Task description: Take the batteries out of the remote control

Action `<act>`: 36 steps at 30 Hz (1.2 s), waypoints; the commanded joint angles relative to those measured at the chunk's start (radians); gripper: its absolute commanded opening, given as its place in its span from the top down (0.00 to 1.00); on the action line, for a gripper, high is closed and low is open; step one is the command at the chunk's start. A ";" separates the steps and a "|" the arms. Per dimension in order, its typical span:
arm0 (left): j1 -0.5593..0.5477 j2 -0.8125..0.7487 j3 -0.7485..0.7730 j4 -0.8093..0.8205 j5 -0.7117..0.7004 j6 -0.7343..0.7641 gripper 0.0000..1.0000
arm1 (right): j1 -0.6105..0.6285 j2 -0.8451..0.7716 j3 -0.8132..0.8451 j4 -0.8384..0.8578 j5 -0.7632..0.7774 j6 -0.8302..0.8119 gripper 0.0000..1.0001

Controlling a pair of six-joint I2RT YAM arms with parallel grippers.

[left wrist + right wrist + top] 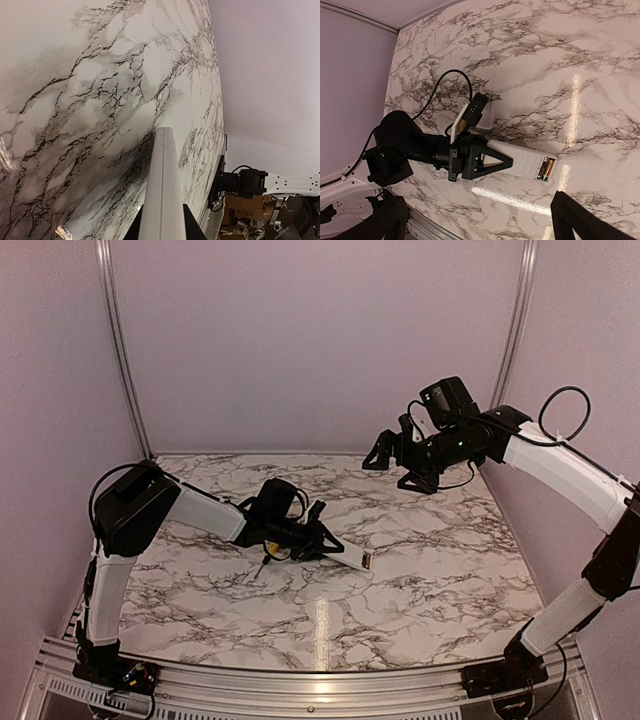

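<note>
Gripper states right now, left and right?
Left gripper: closed on the slim white plastic remote control.
Right gripper: open, holding nothing.

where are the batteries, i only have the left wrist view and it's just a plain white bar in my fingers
Observer: In the remote control, in an open recess at its far end from the left gripper; the batteries show in the right wrist view.
Operator: where's the right arm
Observer: The right gripper hangs above the back right of the table, apart from the remote control.
Operator: open or shut
Observer: Open; its fingers stand wide apart.
</note>
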 commanded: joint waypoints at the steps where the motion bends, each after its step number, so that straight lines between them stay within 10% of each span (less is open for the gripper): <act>1: -0.001 0.014 -0.002 -0.093 -0.052 0.055 0.82 | -0.010 -0.016 0.006 -0.006 0.026 0.023 0.02; 8: 0.000 0.002 -0.012 -0.122 -0.069 0.096 0.76 | -0.010 -0.027 -0.004 -0.011 0.033 0.021 0.01; 11: -0.001 -0.011 -0.008 -0.170 -0.097 0.136 0.39 | -0.010 -0.028 -0.005 -0.006 0.030 0.021 0.02; 20: 0.000 -0.017 -0.020 -0.186 -0.109 0.154 0.35 | -0.010 -0.032 -0.007 0.001 0.024 0.015 0.02; 23: 0.000 -0.020 -0.017 -0.187 -0.110 0.154 0.01 | -0.010 -0.032 -0.002 0.000 0.025 0.011 0.02; 36: -0.002 -0.104 -0.001 -0.351 -0.229 0.213 0.01 | -0.010 -0.026 0.018 -0.009 0.027 -0.010 0.02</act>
